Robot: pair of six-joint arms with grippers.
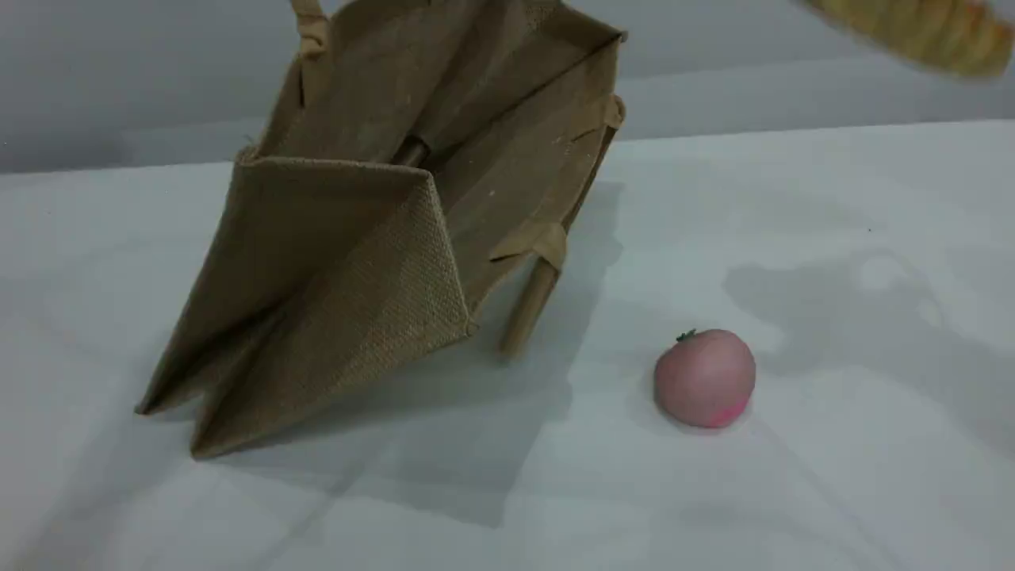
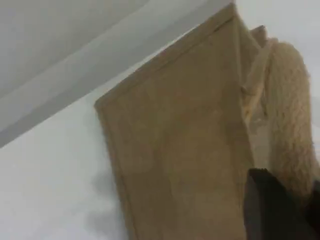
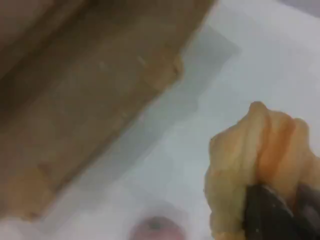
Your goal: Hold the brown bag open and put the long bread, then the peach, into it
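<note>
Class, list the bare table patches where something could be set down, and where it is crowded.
Free: the table right of the peach, and the front strip before the brown bag. Crowded: between brown bag and peach.

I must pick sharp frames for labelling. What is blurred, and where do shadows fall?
Scene view: the long bread, top right, is smeared; the peach and brown bag are fairly sharp, the bag casting a soft shadow on the table. Right wrist view: all soft, the peach a pink smudge at the bottom. Left wrist view: the bag's weave is blurred.
</note>
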